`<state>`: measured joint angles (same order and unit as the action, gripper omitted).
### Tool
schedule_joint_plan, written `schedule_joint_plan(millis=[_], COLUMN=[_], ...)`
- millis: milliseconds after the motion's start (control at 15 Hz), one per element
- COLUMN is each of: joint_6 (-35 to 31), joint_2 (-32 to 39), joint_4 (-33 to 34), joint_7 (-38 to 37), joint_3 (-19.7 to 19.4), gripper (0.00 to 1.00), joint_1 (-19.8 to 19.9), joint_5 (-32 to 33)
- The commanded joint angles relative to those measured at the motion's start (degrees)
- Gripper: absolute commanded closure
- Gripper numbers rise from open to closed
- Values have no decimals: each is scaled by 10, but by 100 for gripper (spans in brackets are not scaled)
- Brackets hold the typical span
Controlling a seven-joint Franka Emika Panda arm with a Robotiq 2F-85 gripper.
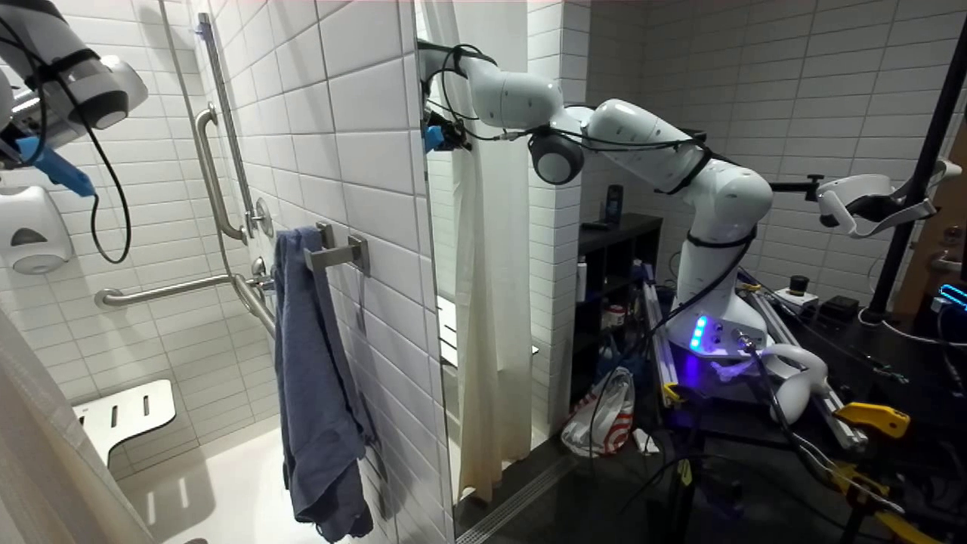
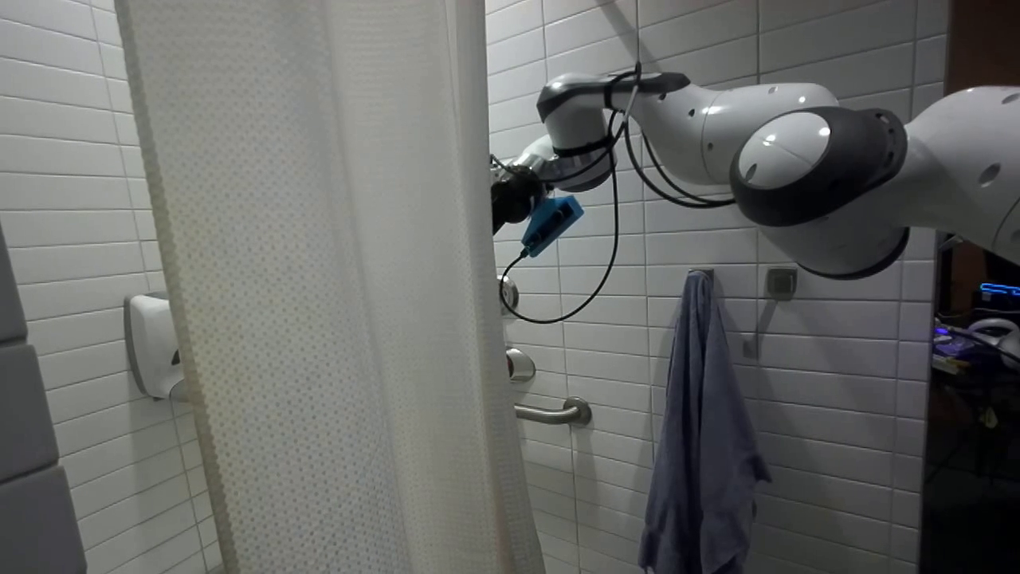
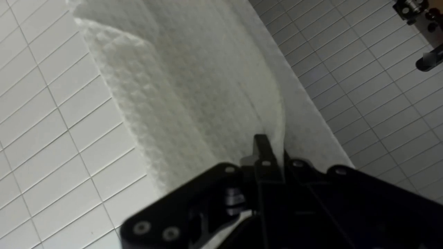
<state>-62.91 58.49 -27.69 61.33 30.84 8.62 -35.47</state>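
A white textured shower curtain (image 3: 207,86) fills the middle of the wrist view. My gripper (image 3: 275,147) has its black fingers closed on a fold of it, which runs up from between the fingertips. In an exterior view the curtain (image 2: 319,279) hangs at full height and hides the fingers. Only the black gripper body (image 2: 514,198) shows at its edge, beside a blue camera mount (image 2: 551,223). In an exterior view the blue mount (image 1: 57,166) is at the upper left, the fingers are out of frame, and part of a curtain (image 1: 53,438) shows below.
A blue-grey towel (image 1: 317,393) hangs from a wall hook, also seen in an exterior view (image 2: 701,446). Metal grab bars (image 1: 166,291), a white dispenser (image 1: 34,230) and a slotted seat (image 1: 128,412) are on the tiled walls. A loose cable loop (image 2: 594,299) hangs below the wrist.
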Motion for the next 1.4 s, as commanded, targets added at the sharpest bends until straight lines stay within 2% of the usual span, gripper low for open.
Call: schedule_joint_plan(millis=[0, 600, 667, 800, 867, 1200, 1267, 1333], joint_6=[-5, 32, 76, 117, 113, 200, 163, 165], joint_2=[2, -1, 37, 41, 7, 8, 19, 20], joint_4=[5, 2, 81, 91, 26, 27, 16, 16], joint_7=[9, 18, -2, -1, 19, 24, 18, 19], joint_3=[-9, -9, -32, -36, -21, -15, -17, -15], gripper=[100, 100, 100, 100, 100, 100, 100, 100], joint_1=[-5, -1, -27, -31, -11, -12, -55, -62], joint_5=[15, 18, 0, -3, 12, 15, 24, 25])
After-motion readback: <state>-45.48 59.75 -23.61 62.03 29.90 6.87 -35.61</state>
